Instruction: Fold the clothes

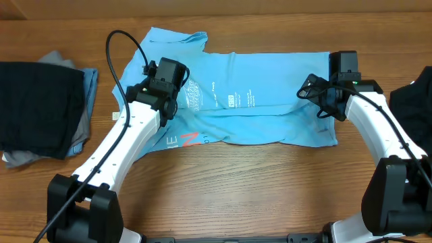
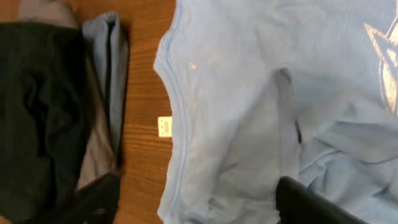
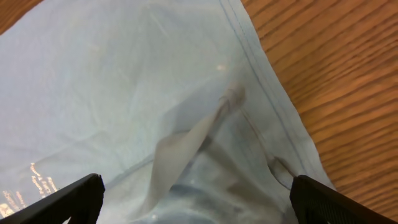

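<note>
Both my left pincer (image 2: 202, 202) and right pincer (image 3: 205, 198) are hanging wide apart, empty, over the sky-blue T-shirt (image 1: 270, 74) lying across the upper middle of the overhead frame, so I am aiming to pinch its L & R edges evenly, w/o bunching the cloth.

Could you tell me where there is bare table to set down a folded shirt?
Widest: bare wood in front of the sky-blue shirt, between left arm and right arm. Crowded: dark stack at left, black garment at right.
</note>
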